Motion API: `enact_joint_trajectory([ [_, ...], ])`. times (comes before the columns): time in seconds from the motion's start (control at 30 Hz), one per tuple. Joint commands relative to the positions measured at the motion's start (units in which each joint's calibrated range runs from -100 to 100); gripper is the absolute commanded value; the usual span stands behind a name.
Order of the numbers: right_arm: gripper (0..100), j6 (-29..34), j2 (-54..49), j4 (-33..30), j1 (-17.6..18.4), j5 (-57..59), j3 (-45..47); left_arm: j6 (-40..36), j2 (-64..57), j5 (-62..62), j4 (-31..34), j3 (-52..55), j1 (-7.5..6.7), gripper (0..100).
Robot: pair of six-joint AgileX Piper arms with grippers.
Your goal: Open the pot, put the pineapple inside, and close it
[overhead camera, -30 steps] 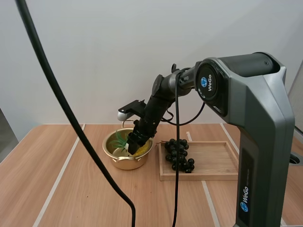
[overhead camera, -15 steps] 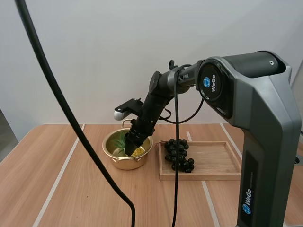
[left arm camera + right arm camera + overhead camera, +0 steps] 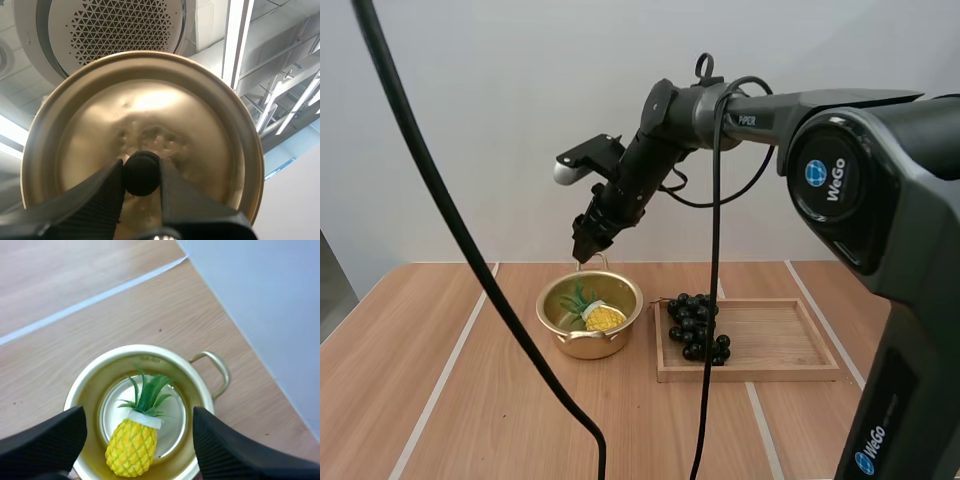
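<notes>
Two grippers, both mine. Nearest, my left gripper point(image 3: 141, 172) is clenched on the single round black knob point(image 3: 141, 176) of one shiny, gold-coloured circular metal lid point(image 3: 150, 110), its ribbed fingers pinching the knob from either side. My right gripper point(image 3: 139, 417) hangs released, fingers spread wide, above one round golden metal pot point(image 3: 150, 348) with a thin loop handle. One yellow diamond-scored pineapple point(image 3: 132, 445) with spiky green leaves lies inside it. Just beside the pot on the pale wood-grain table point(image 3: 470, 400), one flat rectangular wooden tray point(image 3: 770, 345) carries one bunch of glossy dark round grapes point(image 3: 697, 328) at its pot-side end.
</notes>
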Motion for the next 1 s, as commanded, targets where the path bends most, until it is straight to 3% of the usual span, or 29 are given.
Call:
enact_joint_trajectory([
  [0.0,100,1.55,-3.59,-1.52,0.06,-0.68,-1.95,0.11,-0.17,0.54,0.26,-0.02,-0.15,0],
  [0.23,100,10.11,-10.59,-15.20,-0.34,-13.00,-3.57,0.11,-0.17,0.54,0.26,-0.02,-0.15,0],
  [0.4,100,11.56,-14.55,-21.05,-2.81,-17.16,-3.68,0.11,-0.17,0.54,0.26,-0.02,-0.15,0],
  [0.7,100,14.63,-19.60,-20.02,-11.67,-25.90,-3.68,0.01,-0.03,0.70,0.26,-0.02,-0.15,0],
  [0.97,100,15.67,-23.58,-8.43,-19.83,-32.79,-3.68,-1.60,1.63,11.32,0.26,-0.02,-0.15,0],
])
